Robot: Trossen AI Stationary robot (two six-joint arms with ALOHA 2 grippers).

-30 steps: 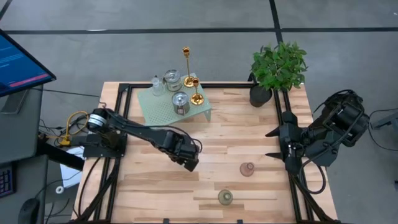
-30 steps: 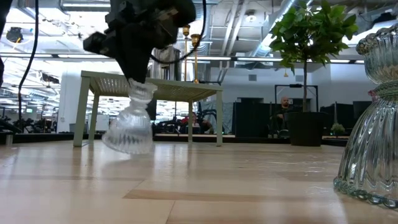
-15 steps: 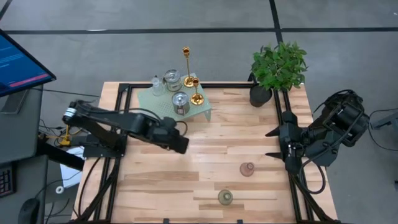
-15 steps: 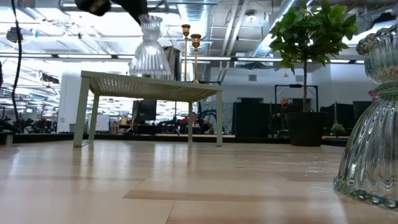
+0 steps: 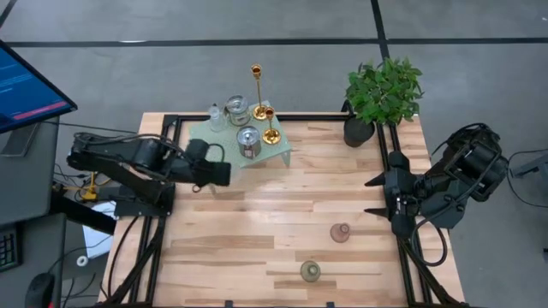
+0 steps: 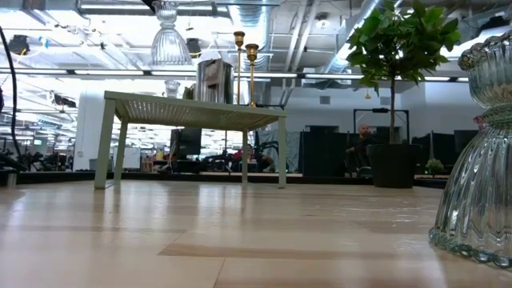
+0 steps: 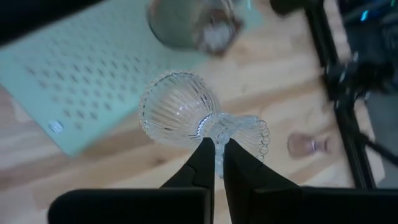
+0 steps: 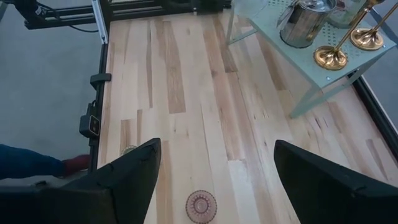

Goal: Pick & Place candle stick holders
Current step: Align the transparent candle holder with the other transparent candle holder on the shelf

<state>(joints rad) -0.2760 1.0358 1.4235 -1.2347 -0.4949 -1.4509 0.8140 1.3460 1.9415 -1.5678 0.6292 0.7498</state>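
My left gripper [image 5: 221,174] is shut on a clear ribbed glass holder [image 7: 179,109], high above the table by the near left corner of the mint-green rack [image 5: 224,147]. The holder shows above rack height in the low view [image 6: 172,42]. On the rack stand a tall gold candlestick [image 5: 256,89], a short gold one [image 5: 271,128], a silvery cup [image 5: 248,141] and clear glass holders [image 5: 235,109]. A pink holder [image 5: 341,232] and a greenish one [image 5: 310,271] stand on the table. My right gripper [image 5: 375,196] is open and empty at the table's right edge. My left gripper pinches the holder's narrow neck [image 7: 219,133] between its two fingers, between the ribbed bell and the beaded rim [image 7: 254,132]. The holder hangs below the gripper, wide end down [image 6: 172,54], lifted clear of table and rack.
A potted green plant [image 5: 383,92] stands at the far right corner. A ribbed glass holder [image 6: 480,160] stands close to the low camera. Bare wood lies between the rack and the two holders on the table. A monitor [image 5: 26,81] stands off the table's left.
My left gripper has gone up and toward the table's left and far edges, toward the rack, still shut on the clear holder. The holder, tilted near the tabletop a second ago, is now lifted clear and hangs above rack height.
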